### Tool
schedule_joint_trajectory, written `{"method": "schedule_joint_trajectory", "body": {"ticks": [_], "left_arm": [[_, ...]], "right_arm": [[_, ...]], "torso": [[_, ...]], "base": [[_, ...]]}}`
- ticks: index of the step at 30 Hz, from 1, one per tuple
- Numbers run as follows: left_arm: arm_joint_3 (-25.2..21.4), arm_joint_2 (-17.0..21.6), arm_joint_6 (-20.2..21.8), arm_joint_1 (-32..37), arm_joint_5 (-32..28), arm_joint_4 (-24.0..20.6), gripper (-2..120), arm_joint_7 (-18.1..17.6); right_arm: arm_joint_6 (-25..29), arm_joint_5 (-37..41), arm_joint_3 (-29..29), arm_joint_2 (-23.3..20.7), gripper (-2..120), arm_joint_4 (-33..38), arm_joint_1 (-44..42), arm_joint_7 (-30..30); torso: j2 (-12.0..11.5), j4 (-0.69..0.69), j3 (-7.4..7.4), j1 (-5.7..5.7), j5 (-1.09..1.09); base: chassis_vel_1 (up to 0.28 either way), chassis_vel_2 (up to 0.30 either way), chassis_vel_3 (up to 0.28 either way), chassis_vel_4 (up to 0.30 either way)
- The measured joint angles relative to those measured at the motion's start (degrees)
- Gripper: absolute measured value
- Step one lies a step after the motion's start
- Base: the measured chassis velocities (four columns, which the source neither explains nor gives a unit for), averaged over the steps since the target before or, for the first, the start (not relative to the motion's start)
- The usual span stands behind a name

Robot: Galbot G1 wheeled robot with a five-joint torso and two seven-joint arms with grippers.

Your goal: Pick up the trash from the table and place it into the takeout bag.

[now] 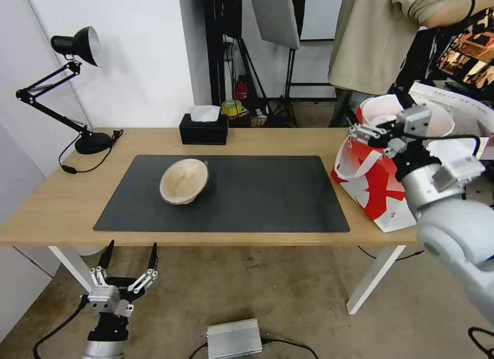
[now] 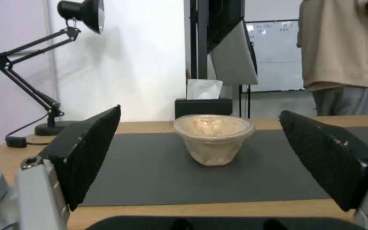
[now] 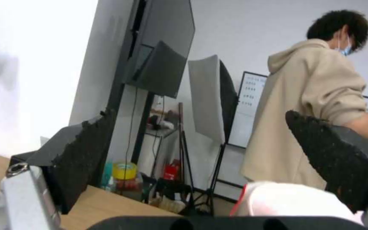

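Observation:
A tan round lidded bowl point(image 1: 184, 181) point(image 2: 214, 139), a piece of trash, stands left of centre on the black mat point(image 1: 257, 194) of the light-wood table point(image 1: 62, 194). My left gripper point(image 1: 129, 256) point(image 2: 200, 112) is open in front of the table's front edge, facing the bowl and well short of it. The red-and-white takeout bag point(image 1: 375, 179) stands on the table's right end, with a white rounded shape point(image 1: 383, 112) point(image 3: 290, 199) in its mouth. My right gripper point(image 1: 366, 132) point(image 3: 200, 113) is open and holds nothing, just over the bag's near rim.
A black tissue box point(image 1: 204, 128) sits at the table's back edge, and a black desk lamp point(image 1: 77, 91) at the back left. A person in a beige hoodie stands behind the bag. A silver box point(image 1: 234, 338) lies on the floor in front.

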Motion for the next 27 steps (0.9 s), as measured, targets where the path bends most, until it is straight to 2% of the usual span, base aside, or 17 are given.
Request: {"method": "schedule_joint_trajectory", "body": {"ticks": [8,11,19,22,23,25,27], "left_arm": [[0.1,-1.1,0.0,0.0,0.5,-0.2,100,0.0],[0.1,-1.5,0.1,0.1,0.6,-0.2,100,0.1],[0.1,-1.7,0.0,0.1,0.9,-0.2,100,0.1],[0.2,-1.9,0.0,0.1,1.1,-0.2,100,0.1],[0.2,-1.9,0.0,0.1,1.1,-0.2,100,0.1],[0.1,-1.9,0.0,0.1,1.2,-0.5,100,0.1],[0.0,-1.9,0.0,0.1,1.2,-0.6,100,0.1]], "right_arm": [[1.8,-6.4,4.0,6.6,100,2.8,-11.0,-3.3],[3.1,-10.3,5.3,10.5,100,4.1,-16.1,-5.2],[5.2,-16.6,4.4,16.0,100,4.5,-20.6,-7.6],[6.4,-20.1,3.5,19.8,100,4.7,-24.0,-8.9],[6.4,-20.1,3.5,19.8,100,4.7,-24.0,-8.9],[8.7,-23.6,3.4,23.4,100,4.6,-28.2,-10.5],[9.8,-25.5,3.4,25.1,100,4.4,-30.2,-11.2]], "torso": [[0.0,0.00,0.00,0.00,0.01],[0.0,0.00,0.00,0.00,0.01],[0.0,0.01,0.00,0.00,0.01],[0.0,0.01,0.00,0.00,0.01],[0.0,0.01,0.00,0.00,0.01],[0.0,0.00,0.00,0.00,0.00],[0.0,0.00,0.00,-0.01,0.00]], "base": [[0.000,0.000,0.000,0.000],[0.000,0.000,0.000,0.000],[0.000,0.000,0.000,0.000],[0.000,0.000,0.000,0.000],[0.000,0.000,0.000,0.000],[0.000,0.000,0.000,0.000],[0.000,0.000,0.000,0.000]]}}
